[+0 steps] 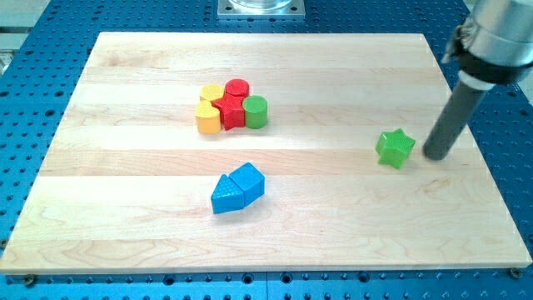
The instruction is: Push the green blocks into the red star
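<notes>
Camera view shows no jaws, just the rod's tip (435,157) beside the green star (395,148), on its right. Push steadily left, steering toward the red star (230,111), where the green cylinder (256,112) already touches.

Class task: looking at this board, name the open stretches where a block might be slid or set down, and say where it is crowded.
Free: between the green star and the cluster; the view's left edge; the bottom strip below the blue blocks. Crowded: the red star among yellow, red and green cylinder blocks. My tip sits right of the green star.
</notes>
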